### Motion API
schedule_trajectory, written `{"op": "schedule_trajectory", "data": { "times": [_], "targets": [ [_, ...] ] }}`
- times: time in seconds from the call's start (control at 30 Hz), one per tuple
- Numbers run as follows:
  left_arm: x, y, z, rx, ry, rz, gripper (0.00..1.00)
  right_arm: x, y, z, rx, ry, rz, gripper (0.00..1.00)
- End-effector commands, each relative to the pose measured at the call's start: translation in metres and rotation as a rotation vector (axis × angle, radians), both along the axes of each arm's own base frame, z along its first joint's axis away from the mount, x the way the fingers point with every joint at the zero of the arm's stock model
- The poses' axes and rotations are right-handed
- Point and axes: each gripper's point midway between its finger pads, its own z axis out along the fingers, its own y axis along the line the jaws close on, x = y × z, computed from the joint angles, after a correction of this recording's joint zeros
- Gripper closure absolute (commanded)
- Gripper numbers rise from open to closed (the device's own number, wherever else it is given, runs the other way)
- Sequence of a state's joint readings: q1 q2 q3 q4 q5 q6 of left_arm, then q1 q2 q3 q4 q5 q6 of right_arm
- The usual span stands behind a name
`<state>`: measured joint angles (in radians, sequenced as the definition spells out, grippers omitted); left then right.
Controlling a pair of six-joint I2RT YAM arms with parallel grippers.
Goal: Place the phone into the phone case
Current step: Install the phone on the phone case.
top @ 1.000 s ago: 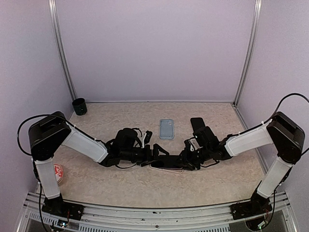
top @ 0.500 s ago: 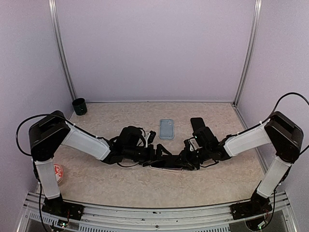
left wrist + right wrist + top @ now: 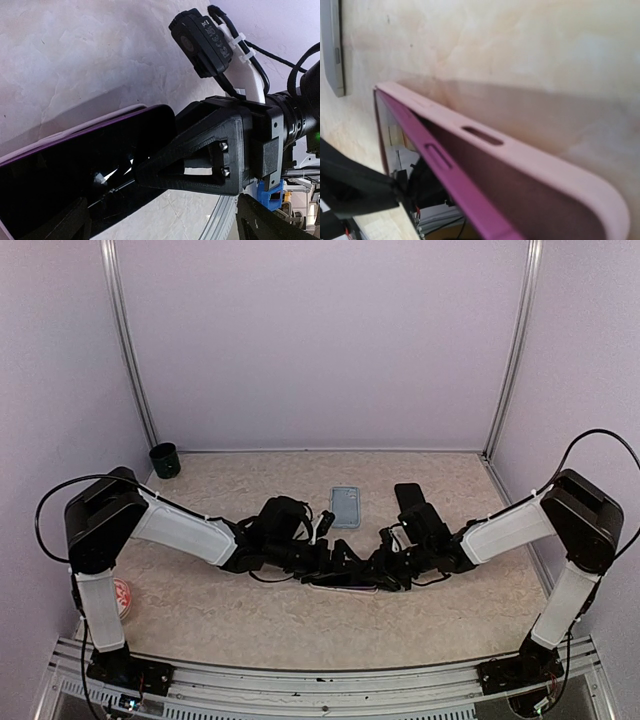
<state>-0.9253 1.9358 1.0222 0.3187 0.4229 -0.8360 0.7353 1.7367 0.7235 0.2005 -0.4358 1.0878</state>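
Observation:
A purple phone (image 3: pixel 343 581) with a black screen (image 3: pixel 75 170) lies tilted in the pale pink phone case (image 3: pixel 352 590) at the table's middle. In the right wrist view the phone's purple side (image 3: pixel 445 172) rises out of the case wall (image 3: pixel 520 150). My right gripper (image 3: pixel 385 570) is partly open at the phone's right end, with one finger (image 3: pixel 200 150) lying over the screen. My left gripper (image 3: pixel 335 558) hangs wide open over the phone's left part (image 3: pixel 165 220), its fingers on either side of it. The case edge (image 3: pixel 75 131) shows beyond the phone.
A light blue flat case (image 3: pixel 345 506) and a black slab (image 3: pixel 405 495) lie just behind the grippers. A dark cup (image 3: pixel 165 460) stands at the back left corner. A red and white object (image 3: pixel 122 598) sits by the left arm's base.
My left arm has slid slightly right, its open gripper still over the phone. The right gripper has held its place on the phone.

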Motion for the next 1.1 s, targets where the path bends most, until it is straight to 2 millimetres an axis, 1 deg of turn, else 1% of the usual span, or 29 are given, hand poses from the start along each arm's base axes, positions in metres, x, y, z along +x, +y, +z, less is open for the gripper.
{"op": "schedule_trajectory", "data": {
  "times": [0.0, 0.2, 0.4, 0.53, 0.83, 0.9, 0.93, 1.07],
  "targets": [
    [-0.006, -0.003, -0.017, 0.043, 0.025, -0.034, 0.01, -0.021, -0.019, -0.049, -0.153, 0.098, 0.01, 0.7],
    [-0.006, 0.001, -0.031, 0.082, 0.05, -0.028, 0.01, -0.021, -0.021, -0.049, -0.177, 0.095, 0.018, 0.67],
    [-0.005, 0.006, -0.04, 0.106, 0.065, -0.02, 0.01, -0.014, -0.023, -0.041, -0.204, 0.067, 0.015, 0.62],
    [-0.005, 0.008, -0.044, 0.116, 0.066, -0.016, 0.01, -0.014, -0.028, -0.038, -0.243, 0.065, 0.011, 0.6],
    [-0.005, 0.015, -0.059, 0.153, 0.084, -0.007, 0.01, -0.009, -0.042, -0.034, -0.327, 0.044, -0.019, 0.57],
    [-0.005, 0.016, -0.062, 0.159, 0.088, -0.004, 0.01, -0.01, -0.044, -0.034, -0.335, 0.045, -0.022, 0.43],
    [-0.005, 0.017, -0.065, 0.164, 0.093, -0.002, 0.01, -0.01, -0.045, -0.034, -0.339, 0.045, -0.023, 0.41],
    [-0.006, 0.02, -0.07, 0.169, 0.105, 0.004, 0.01, -0.01, -0.047, -0.032, -0.341, 0.037, -0.032, 0.41]
  ]
}}
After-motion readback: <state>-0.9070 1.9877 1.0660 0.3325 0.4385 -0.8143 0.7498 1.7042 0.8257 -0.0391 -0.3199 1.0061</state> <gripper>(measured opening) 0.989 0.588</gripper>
